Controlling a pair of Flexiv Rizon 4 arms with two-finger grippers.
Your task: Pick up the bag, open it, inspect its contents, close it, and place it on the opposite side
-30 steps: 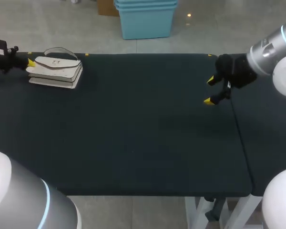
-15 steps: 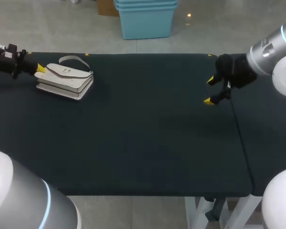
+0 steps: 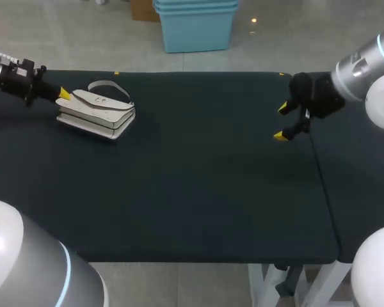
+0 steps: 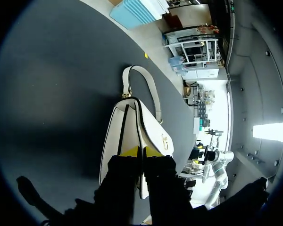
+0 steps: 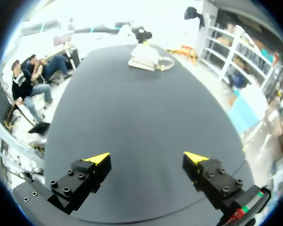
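A white handbag (image 3: 96,114) with a flap and a thin strap (image 3: 109,86) sits at the far left of the dark table (image 3: 198,185). My left gripper (image 3: 64,94) is at the bag's left end, its yellow tips pressed together on the bag's edge. In the left wrist view the bag (image 4: 132,125) stretches ahead of the left gripper (image 4: 141,151), strap (image 4: 148,87) at the far end. My right gripper (image 3: 281,121) hangs open and empty over the table's right side. In the right wrist view the bag (image 5: 144,57) lies far ahead of the right gripper (image 5: 146,159).
The table's right edge (image 3: 323,192) runs just beyond the right gripper, with a second dark surface (image 3: 358,179) beside it. A wide stretch of bare tabletop lies between the bag and the right gripper.
The left gripper has moved to the right along the table, and the bag has come with it, turning slightly. The right arm has stayed still.
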